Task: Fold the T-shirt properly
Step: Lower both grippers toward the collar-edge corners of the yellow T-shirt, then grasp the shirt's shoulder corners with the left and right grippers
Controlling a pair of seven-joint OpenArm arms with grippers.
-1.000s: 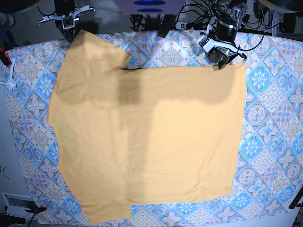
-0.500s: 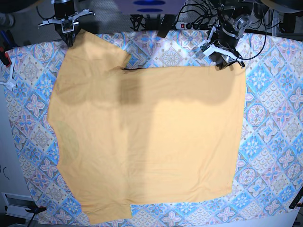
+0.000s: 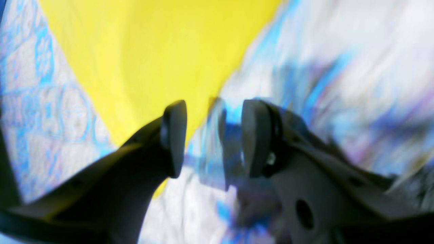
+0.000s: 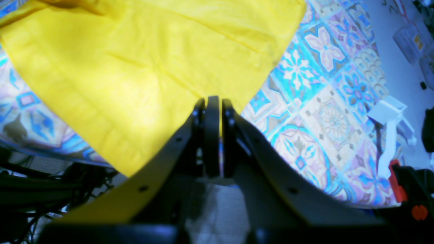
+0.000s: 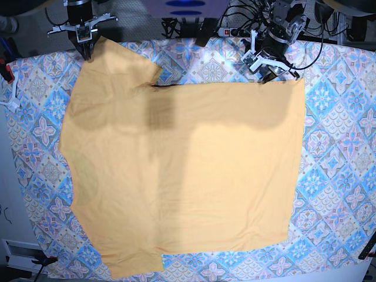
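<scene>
Beside T-shirt (image 5: 182, 164) edge, left pincer (image 3: 212, 139) open, empty.

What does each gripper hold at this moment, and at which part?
Nothing is held. The left gripper is open beside the T-shirt edge. The right gripper is shut, empty, above the sleeve.

The T-shirt (image 5: 188, 170) is soft matt cloth, plain yellow-orange, smooth over most of its spread, with faint creases and a stitched hem showing in the right wrist view; the tile-patterned cloth (image 5: 341, 147) under the T-shirt is also matt fabric, printed in blue and pink, lying flat; the right gripper (image 4: 213, 112), at the T-shirt's far sleeve, has dull black plastic-looking fingers; the left gripper (image 3: 212, 135), by the T-shirt's far corner, has matt dark pads (image 3: 174, 135), smooth-faced.
</scene>
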